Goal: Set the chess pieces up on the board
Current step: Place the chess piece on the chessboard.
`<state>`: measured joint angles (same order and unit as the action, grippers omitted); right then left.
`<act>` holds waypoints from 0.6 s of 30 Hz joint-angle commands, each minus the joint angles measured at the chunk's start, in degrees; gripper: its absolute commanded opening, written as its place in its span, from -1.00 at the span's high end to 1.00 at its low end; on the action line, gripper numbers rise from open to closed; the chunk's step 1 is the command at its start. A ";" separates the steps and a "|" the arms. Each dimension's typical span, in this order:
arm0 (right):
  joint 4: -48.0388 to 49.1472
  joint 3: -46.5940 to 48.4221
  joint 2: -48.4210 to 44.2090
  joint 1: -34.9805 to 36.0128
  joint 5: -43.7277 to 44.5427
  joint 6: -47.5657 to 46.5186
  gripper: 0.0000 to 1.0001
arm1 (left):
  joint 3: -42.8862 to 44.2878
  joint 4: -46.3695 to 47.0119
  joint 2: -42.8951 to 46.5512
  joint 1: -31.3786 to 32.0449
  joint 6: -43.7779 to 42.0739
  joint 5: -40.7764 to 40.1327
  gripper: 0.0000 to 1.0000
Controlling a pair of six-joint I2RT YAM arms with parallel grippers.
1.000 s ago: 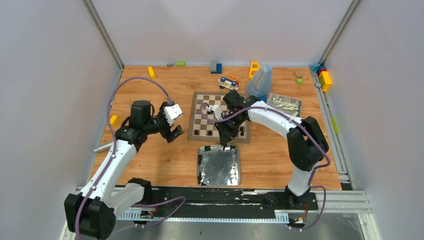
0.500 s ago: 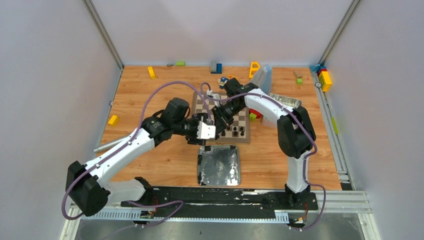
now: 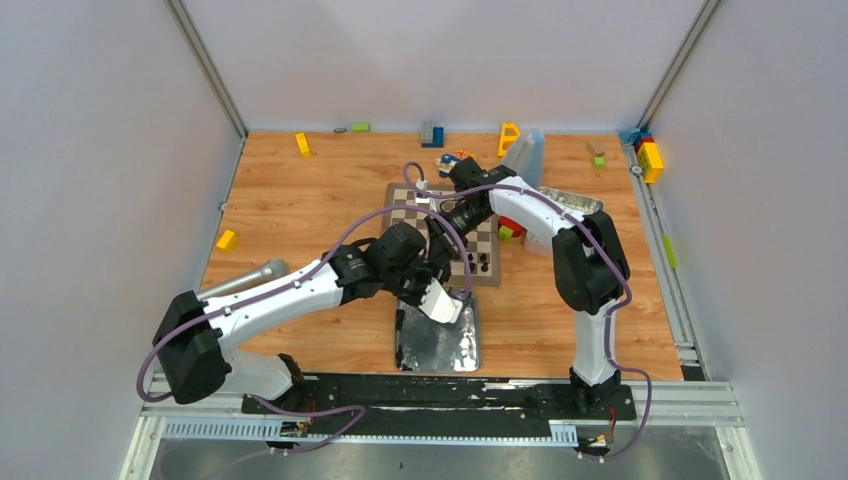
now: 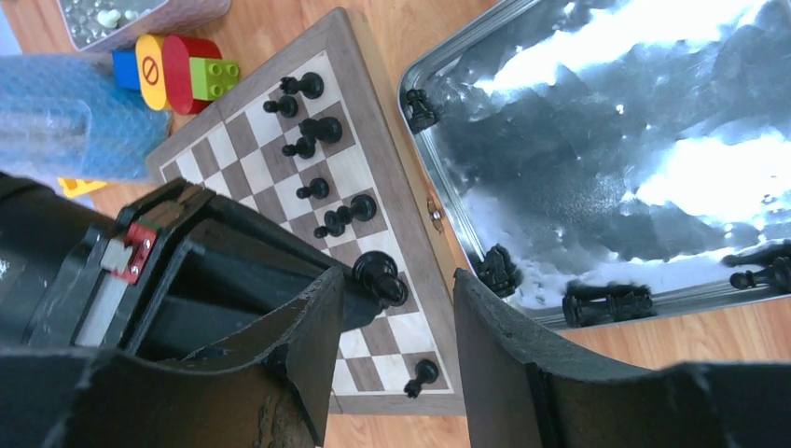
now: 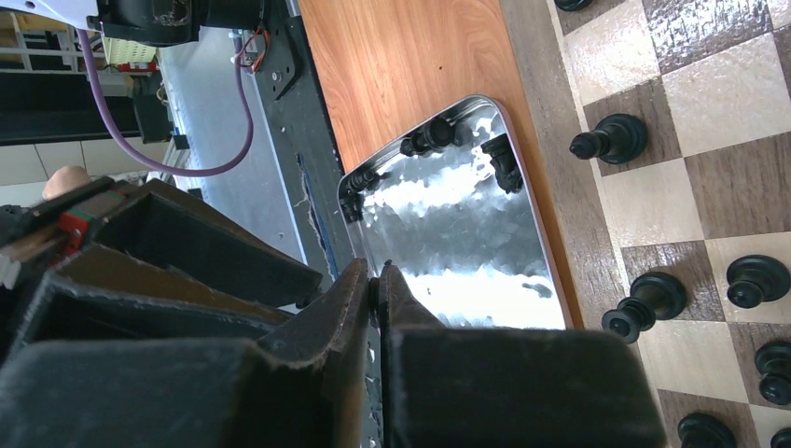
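The board (image 3: 400, 205) lies mid-table, with several black chess pieces (image 3: 478, 262) standing along its near rows. It also shows in the left wrist view (image 4: 373, 149) and the right wrist view (image 5: 690, 103). My left gripper (image 3: 455, 295) is open and empty, well above the board's near edge and the silver tray (image 3: 440, 350); in its own view (image 4: 399, 313) the jaws straddle the board's corner. My right gripper (image 3: 447, 258) is shut on a black chess piece (image 4: 378, 278) well above the near squares; in its own view (image 5: 376, 275) the jaws are almost closed. More pieces (image 4: 606, 303) lie in the tray (image 4: 653, 140).
A second tray (image 3: 570, 203) and a bubble-wrap bag (image 3: 520, 155) sit behind the board on the right. Red, yellow and green blocks (image 4: 177, 70) lie by the board's right edge. Loose toy blocks (image 3: 303, 144) line the far edge. A grey cylinder (image 3: 240, 280) lies at left.
My left arm has swung from the table's left side across to the board's near edge, above the tray. My right gripper has stayed over the board's near rows, shifting little.
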<state>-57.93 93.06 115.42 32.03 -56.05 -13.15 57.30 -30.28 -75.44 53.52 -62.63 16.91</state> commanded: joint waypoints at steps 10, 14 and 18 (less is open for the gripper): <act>-0.08 1.09 0.07 -0.30 -2.42 -0.21 1.00 | 3.17 0.38 -3.70 3.37 -3.63 -8.69 0.22; -0.09 1.15 0.03 -0.30 -2.49 -0.19 1.00 | 2.87 1.10 -3.83 3.64 -3.77 -9.44 0.29; -0.12 1.14 -0.04 -0.28 -2.49 -0.12 1.00 | 2.82 1.77 -4.21 3.86 -3.67 -10.34 0.42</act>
<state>-58.04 93.06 115.85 31.94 -56.34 -13.13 58.48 -30.50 -79.31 56.84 -65.30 8.12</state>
